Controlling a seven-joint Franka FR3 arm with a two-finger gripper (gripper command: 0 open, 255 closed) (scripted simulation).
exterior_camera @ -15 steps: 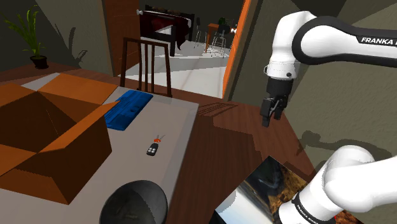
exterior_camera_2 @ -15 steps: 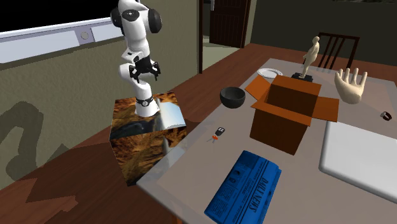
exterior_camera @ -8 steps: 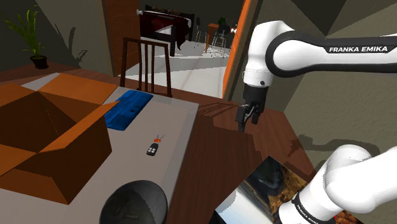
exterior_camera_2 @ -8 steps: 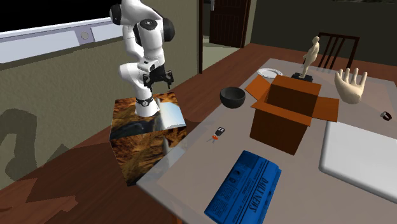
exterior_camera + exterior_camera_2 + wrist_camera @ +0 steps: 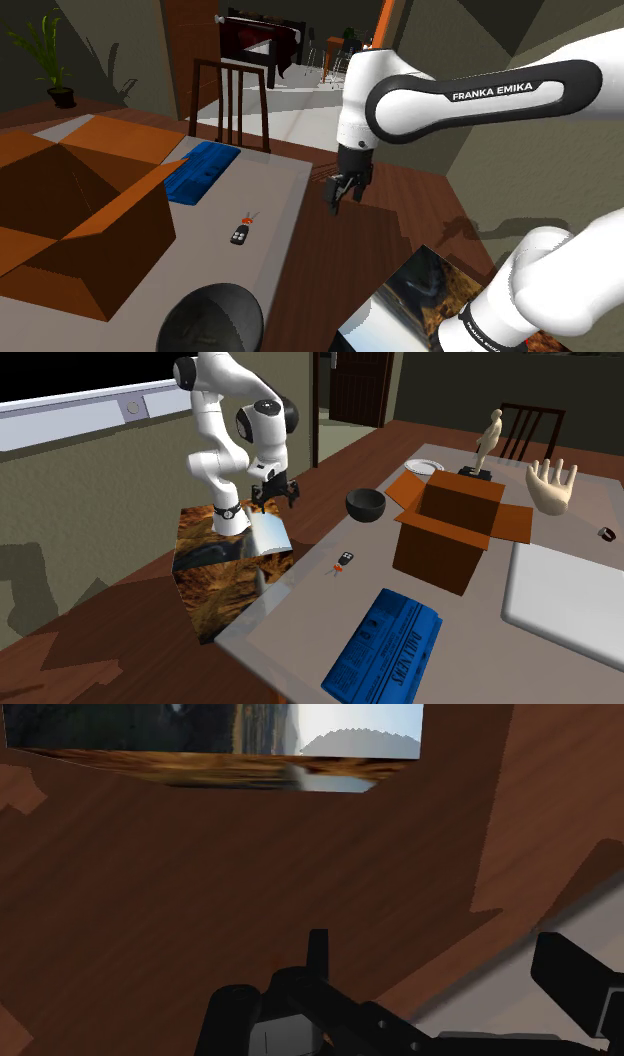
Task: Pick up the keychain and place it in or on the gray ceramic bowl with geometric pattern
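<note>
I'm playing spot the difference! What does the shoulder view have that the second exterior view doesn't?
Shoulder view's extra: a potted plant. Second exterior view's extras: a pale statue, a model hand and a white plate. Both have the keychain, the dark bowl, the open cardboard box and the flat blue packet.

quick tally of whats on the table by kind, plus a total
keychain: 1
dishes: 2, the dark bowl and the white plate
cardboard box: 1
blue flat pack: 1
figures: 2, the statuette and the hand model
pale flat slab: 1
small dark object, too small to name: 1
total: 9
</note>
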